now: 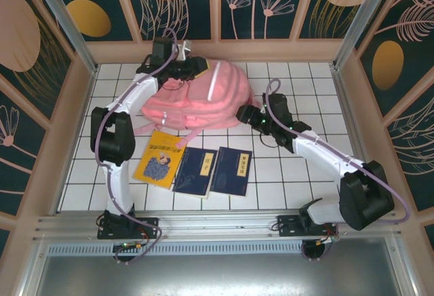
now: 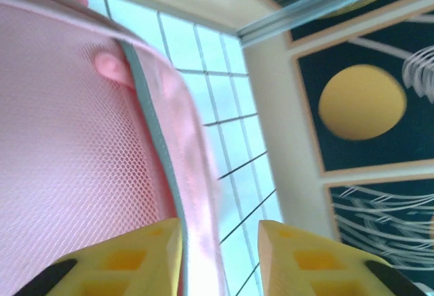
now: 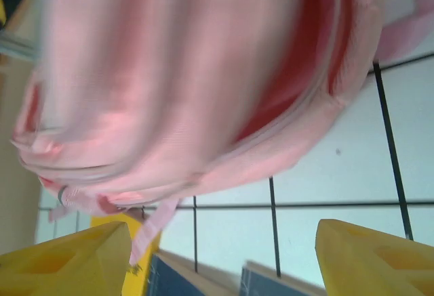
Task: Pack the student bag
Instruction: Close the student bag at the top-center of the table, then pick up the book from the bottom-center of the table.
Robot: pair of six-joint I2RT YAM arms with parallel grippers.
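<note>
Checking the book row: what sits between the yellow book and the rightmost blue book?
Another dark blue book, lying flat; the top external view shows it.

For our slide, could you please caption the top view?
Left claw and right claw flank the student bag; three books wait.

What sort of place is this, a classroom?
More likely a robot test booth: a white gridded table walled in by painted leaf-pattern panels, two robot arms bolted at its near edge, and a student bag and three books laid out as props.
</note>
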